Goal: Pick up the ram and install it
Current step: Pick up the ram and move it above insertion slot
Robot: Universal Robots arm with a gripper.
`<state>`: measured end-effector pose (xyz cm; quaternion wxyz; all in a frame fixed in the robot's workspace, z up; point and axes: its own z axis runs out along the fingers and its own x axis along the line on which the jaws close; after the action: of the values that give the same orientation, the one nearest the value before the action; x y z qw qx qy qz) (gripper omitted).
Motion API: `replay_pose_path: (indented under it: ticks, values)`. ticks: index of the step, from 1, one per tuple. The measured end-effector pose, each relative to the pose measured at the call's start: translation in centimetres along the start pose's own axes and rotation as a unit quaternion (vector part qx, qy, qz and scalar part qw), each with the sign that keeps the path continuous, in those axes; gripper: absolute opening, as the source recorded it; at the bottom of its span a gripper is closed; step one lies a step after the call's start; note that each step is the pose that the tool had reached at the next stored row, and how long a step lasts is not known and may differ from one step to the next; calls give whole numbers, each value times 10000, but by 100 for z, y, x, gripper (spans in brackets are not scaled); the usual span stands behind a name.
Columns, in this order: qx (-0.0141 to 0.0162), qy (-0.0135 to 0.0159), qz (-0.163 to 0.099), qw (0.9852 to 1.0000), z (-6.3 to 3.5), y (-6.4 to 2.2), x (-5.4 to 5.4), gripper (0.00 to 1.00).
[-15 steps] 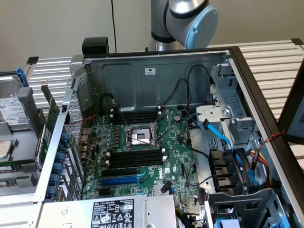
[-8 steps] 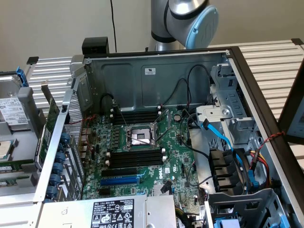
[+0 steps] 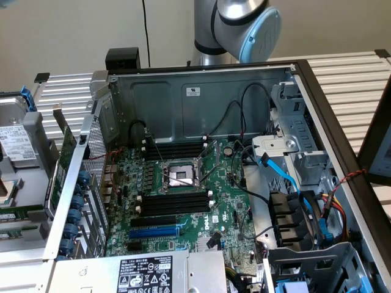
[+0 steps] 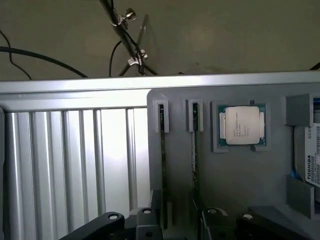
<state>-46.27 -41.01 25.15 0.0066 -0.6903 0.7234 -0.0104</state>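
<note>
Early stage: end effector spread wide, holding nothing, close over the ram, which stands on edge in the gray holder near the CPU, a second stick between them; nothing lifted, motherboard slots unfilled.

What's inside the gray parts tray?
Two ram sticks standing on edge, a processor chip, part of a Toshiba drive. The pincer hides one end of each stick.
</note>
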Motion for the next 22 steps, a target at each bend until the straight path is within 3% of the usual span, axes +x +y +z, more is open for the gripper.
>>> replay_pose_path:
  ticks: [12, 22]
  values:
    - [3, -12, 0, 10000, 221, -15, 105, 36]
    - [1, -29, 1, 10000, 369, -55, 107, 36]
